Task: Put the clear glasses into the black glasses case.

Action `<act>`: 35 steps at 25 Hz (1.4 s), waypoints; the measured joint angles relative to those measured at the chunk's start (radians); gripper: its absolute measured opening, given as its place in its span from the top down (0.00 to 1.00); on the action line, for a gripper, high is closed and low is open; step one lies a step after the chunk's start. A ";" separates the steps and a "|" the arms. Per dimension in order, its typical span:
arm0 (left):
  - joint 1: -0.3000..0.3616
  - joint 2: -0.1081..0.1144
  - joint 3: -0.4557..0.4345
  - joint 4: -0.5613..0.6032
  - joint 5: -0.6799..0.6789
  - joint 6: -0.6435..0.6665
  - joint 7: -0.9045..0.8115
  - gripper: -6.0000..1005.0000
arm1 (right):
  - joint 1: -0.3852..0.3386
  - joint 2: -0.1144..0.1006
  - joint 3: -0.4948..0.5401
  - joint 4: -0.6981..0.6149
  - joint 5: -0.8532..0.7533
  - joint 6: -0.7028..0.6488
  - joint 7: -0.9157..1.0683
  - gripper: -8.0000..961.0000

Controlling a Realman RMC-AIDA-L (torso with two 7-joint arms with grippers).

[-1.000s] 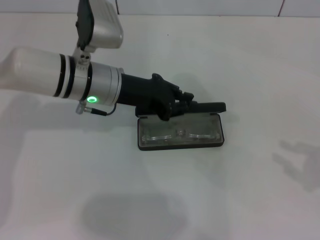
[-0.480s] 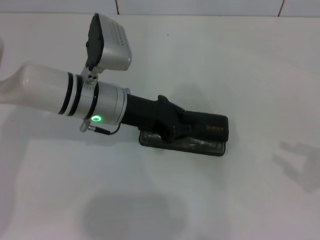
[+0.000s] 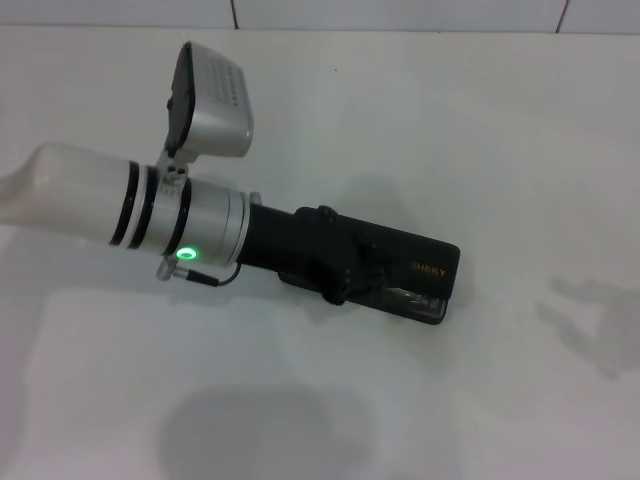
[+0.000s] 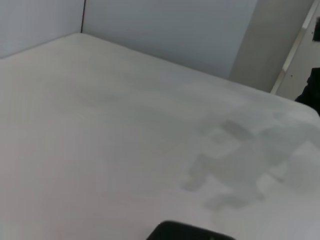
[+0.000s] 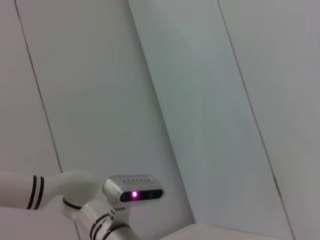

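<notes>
The black glasses case lies on the white table near the middle, its lid lowered almost flat, orange lettering on top. A thin slit stays open along its near edge. There a pale glint of the clear glasses shows; the rest of them is hidden under the lid. My left gripper rests on the left part of the lid, pressing on it. A rounded black corner of the case shows in the left wrist view. My right gripper is out of view.
The left arm reaches in from the left, with its wrist camera sticking up. The right wrist view shows only wall panels and the left arm far off. A tiled wall runs along the table's far edge.
The case lid has swung down from standing open to nearly flat, covering the glasses. My left gripper followed it toward the near side and right.
</notes>
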State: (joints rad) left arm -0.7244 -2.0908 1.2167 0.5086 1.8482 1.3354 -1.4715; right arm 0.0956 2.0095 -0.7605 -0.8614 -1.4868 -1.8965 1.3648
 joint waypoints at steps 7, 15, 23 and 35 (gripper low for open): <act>0.021 -0.001 0.000 0.003 -0.006 -0.001 0.026 0.80 | 0.012 0.000 -0.005 0.010 -0.009 0.004 -0.007 0.62; 0.190 0.004 -0.006 0.361 -0.252 0.337 0.000 0.79 | 0.021 0.000 -0.025 0.002 -0.078 -0.022 -0.025 0.62; 0.370 0.006 -0.014 0.628 -0.339 0.489 -0.038 0.65 | 0.093 0.002 -0.162 -0.012 -0.033 -0.085 -0.053 0.58; 0.408 0.019 -0.124 0.554 -0.379 0.581 -0.030 0.37 | 0.204 0.008 -0.302 -0.037 0.025 -0.045 -0.042 0.24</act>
State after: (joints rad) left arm -0.3163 -2.0723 1.0923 1.0630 1.4691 1.9161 -1.5014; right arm 0.2996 2.0177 -1.0623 -0.8988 -1.4618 -1.9412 1.3223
